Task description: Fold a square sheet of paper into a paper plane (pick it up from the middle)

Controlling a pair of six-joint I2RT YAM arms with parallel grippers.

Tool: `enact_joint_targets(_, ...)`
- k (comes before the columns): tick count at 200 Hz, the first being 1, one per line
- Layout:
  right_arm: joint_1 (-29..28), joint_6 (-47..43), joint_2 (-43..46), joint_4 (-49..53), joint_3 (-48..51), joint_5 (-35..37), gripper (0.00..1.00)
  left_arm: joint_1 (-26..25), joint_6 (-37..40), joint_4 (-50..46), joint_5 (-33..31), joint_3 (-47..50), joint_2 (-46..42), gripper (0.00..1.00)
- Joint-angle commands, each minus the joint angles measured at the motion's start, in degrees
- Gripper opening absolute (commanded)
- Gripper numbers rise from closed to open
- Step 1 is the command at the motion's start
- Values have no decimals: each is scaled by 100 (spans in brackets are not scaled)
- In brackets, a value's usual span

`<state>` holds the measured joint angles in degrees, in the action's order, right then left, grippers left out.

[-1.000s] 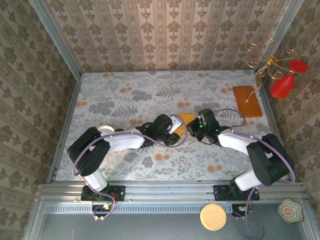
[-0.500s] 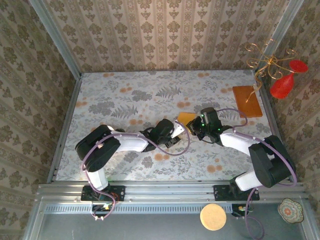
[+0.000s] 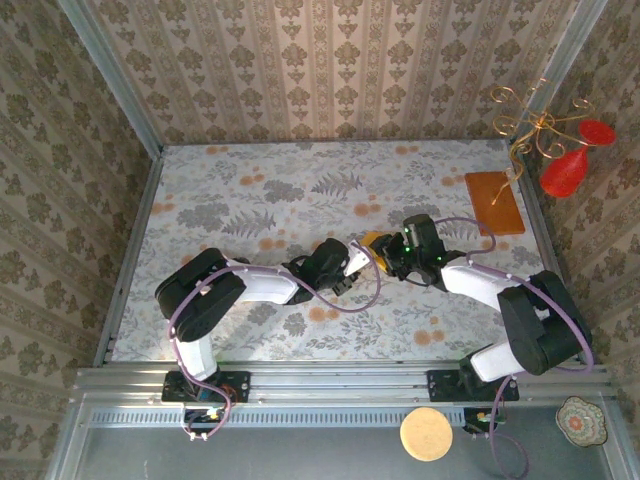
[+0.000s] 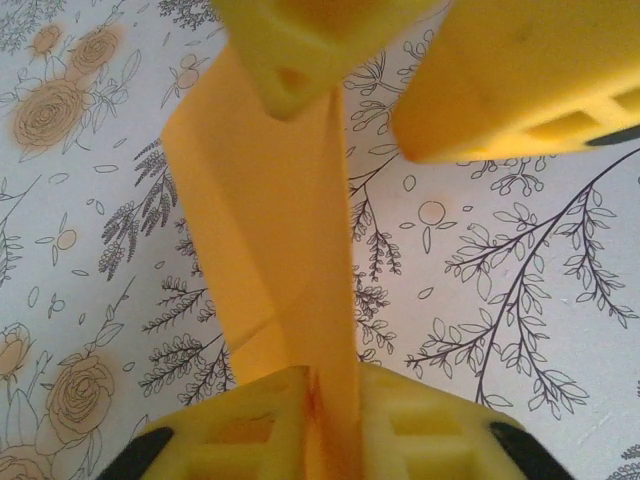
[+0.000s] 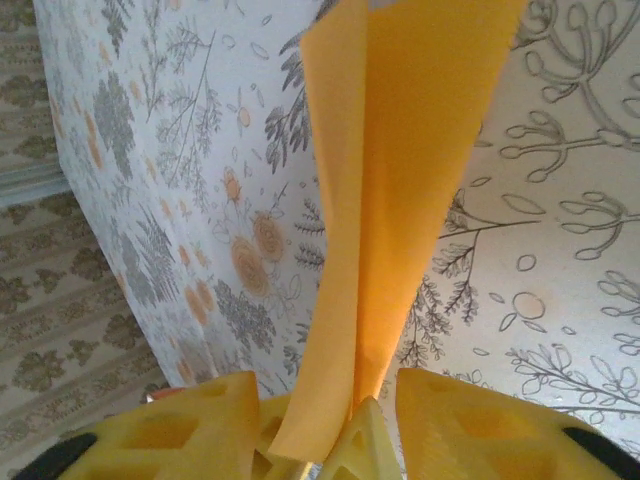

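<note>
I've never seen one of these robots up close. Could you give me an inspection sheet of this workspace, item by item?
Surface: floral-patterned tabletop, flat.
Job's things: bright orange-yellow folded sheet of paper, stretched between the two hands.
Clutter: brown-orange rectangular board at the far right; gold wire stand with red ornaments beside it; tan round disc and small patterned dish on the near ledge.
Hands: left hand pinched shut on the paper; right hand open, a finger either side of it.
Cables: purple cables running along both arms.
Surroundings: patterned wallpaper walls; metal rail at the near edge.
</note>
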<state>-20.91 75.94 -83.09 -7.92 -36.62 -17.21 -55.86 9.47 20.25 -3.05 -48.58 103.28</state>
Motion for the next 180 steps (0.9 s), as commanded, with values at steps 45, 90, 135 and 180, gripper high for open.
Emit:
enact_joint_targets(45, 643, -791, 937, 1035, 114, 346, 63, 212, -847, 303, 869, 147, 317, 13)
enact_joint_targets(90, 877, -1079, 1388, 1439, 311, 600, 64, 486, -1673, 470, 1702, 156, 500, 9)
enact_joint_targets(135, 940, -1599, 1463, 1404, 474, 510, 64, 869, -2612, 175, 2476, -25, 421, 6)
enact_joint_targets(180, 939, -2838, 1072, 1021, 481, -142, 64, 1015, -3411, -750, 3152, -574, 546, 4)
